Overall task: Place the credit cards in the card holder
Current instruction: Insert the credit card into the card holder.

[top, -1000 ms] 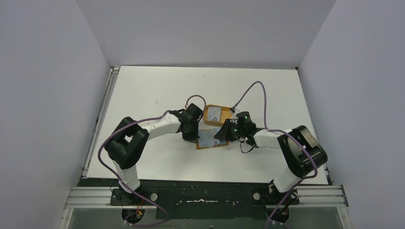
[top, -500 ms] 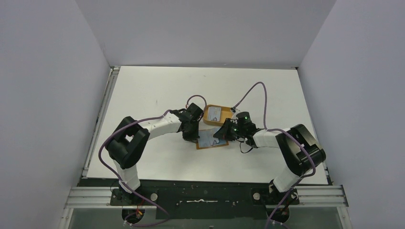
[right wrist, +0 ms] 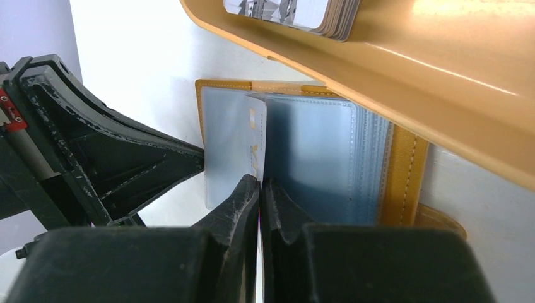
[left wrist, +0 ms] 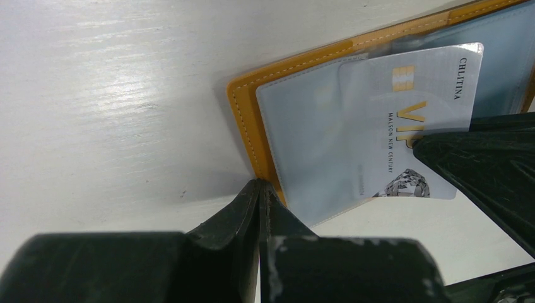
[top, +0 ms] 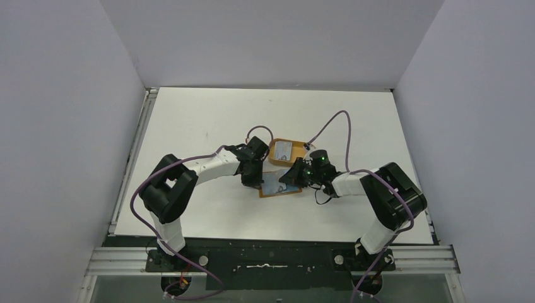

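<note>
Your left claw (left wrist: 260, 192) is closed, its tips touching the near edge of the open holder (left wrist: 241, 107), which lies flat on the table (left wrist: 113, 95). You cannot tell whether the claw pinches anything. Your right claw (right wrist: 259, 184) comes in from the other side, clamped on a card (left wrist: 404, 120). The card's free end overlaps the first clear sleeve (right wrist: 224, 145), but whether it is inside or on top is unclear. Just beyond the holder is the tray (right wrist: 391, 69), with a stack of cards (right wrist: 290, 7) in it.
</note>
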